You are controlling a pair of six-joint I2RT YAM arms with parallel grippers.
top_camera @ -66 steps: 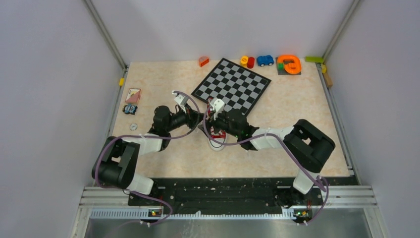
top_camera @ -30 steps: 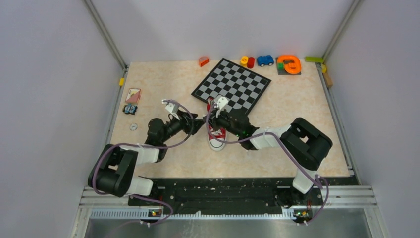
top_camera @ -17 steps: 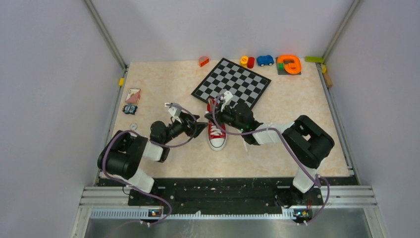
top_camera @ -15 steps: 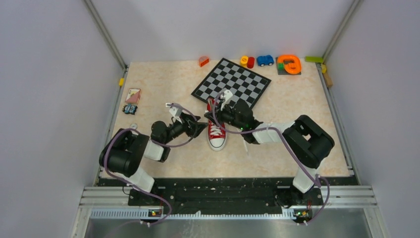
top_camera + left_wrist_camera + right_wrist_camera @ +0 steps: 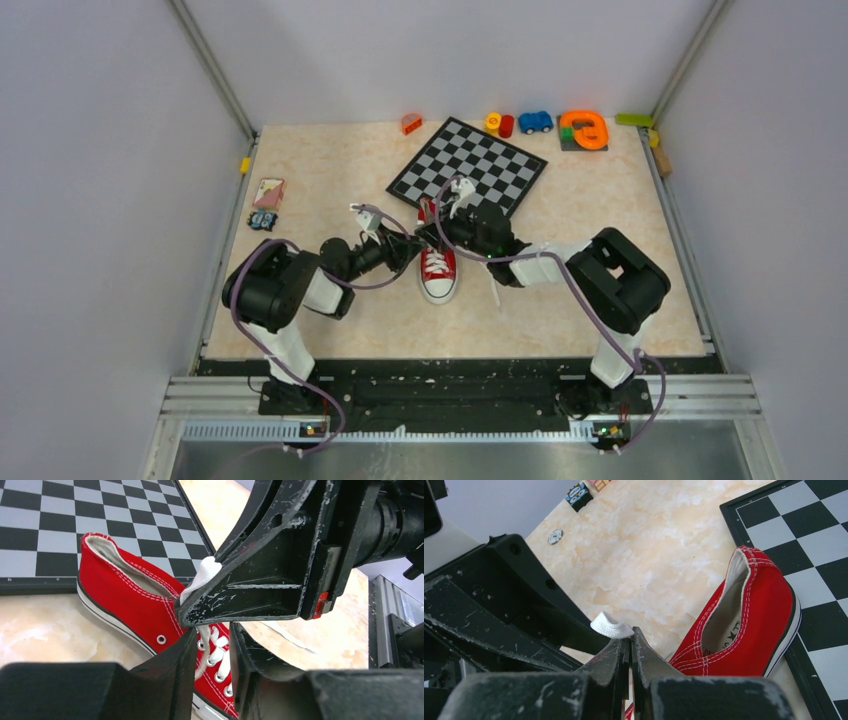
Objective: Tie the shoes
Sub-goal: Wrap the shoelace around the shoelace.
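Near one chessboard (image 5: 467, 165) — one red sneaker (image 5: 438, 274), lace (image 5: 611, 626) pinched.

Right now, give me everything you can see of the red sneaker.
The red sneaker is a canvas low-top with white laces, white toe cap and sole edge, eyelets and pale lining. It sits upright on the table, toe toward the near edge, heel at the chessboard's near edge. The right pincer is shut on a lace loop above it; another strand hangs inside the open left pincer.
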